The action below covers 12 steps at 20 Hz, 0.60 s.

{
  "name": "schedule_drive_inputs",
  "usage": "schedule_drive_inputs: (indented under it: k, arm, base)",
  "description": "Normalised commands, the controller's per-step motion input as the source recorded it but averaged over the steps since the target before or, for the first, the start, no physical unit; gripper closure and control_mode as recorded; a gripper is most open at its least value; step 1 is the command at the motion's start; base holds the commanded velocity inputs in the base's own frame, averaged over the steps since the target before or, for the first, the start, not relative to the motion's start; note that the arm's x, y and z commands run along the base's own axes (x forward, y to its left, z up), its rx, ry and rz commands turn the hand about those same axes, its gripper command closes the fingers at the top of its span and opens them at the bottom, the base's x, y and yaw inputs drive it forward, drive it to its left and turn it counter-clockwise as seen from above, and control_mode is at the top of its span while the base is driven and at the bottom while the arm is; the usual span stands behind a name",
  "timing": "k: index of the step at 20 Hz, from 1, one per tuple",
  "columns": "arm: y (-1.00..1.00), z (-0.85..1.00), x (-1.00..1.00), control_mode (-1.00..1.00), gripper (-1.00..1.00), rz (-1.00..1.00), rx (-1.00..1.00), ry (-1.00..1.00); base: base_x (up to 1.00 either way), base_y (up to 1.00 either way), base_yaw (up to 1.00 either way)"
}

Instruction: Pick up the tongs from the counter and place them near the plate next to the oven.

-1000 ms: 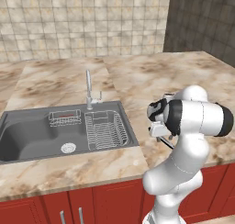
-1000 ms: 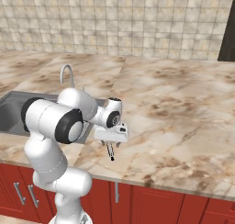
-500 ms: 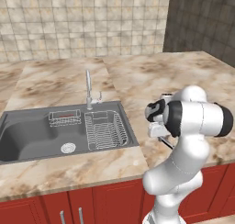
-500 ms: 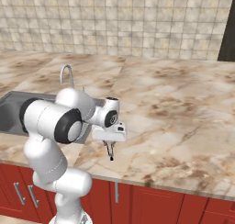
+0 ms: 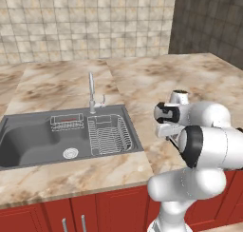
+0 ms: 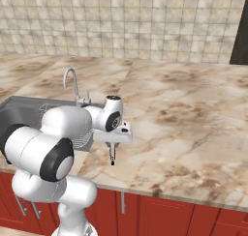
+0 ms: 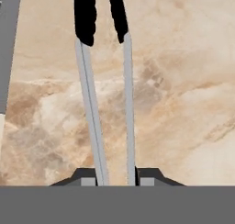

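Observation:
In the hand view the tongs point(image 7: 92, 108) hang down toward the marbled counter point(image 7: 183, 81). Their two silvery arms run away from me to black tips. My gripper point(image 7: 117, 178) is shut on their near end, one dark finger pad on the outside of each arm. In the right base view the gripper point(image 6: 113, 156) points straight down at the counter point(image 6: 193, 128), close to its front edge and just right of the sink. The plate and the oven are out of view.
A grey sink point(image 5: 42, 140) with a wire dish rack point(image 5: 109, 133) and an upright steel faucet point(image 5: 91, 91) lies left of the arm. Red cabinet fronts point(image 6: 160, 215) run below the counter edge. A dark wall panel point(image 5: 209, 22) stands at the back right.
The fingers have closed in on the tongs' arms. The hand has hardly moved, but the arm's elbow has swung lower and to the side.

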Motion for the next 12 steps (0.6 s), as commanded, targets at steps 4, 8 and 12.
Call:
schedule_drive_inputs:
  k: [4,8,12]
  arm:
    - [0.00,0.69,-0.11,-1.00,1.00,0.00,0.00,-0.15]
    - [0.00,0.72,-0.09,-1.00,1.00,0.00,0.00,-0.08]
    - [0.00,0.78,-0.20,-1.00,1.00,0.00,0.00,-0.10]
  base:
    - [0.00,0.00,0.00]
    - [0.00,0.00,0.00]
    - [0.00,0.00,0.00]
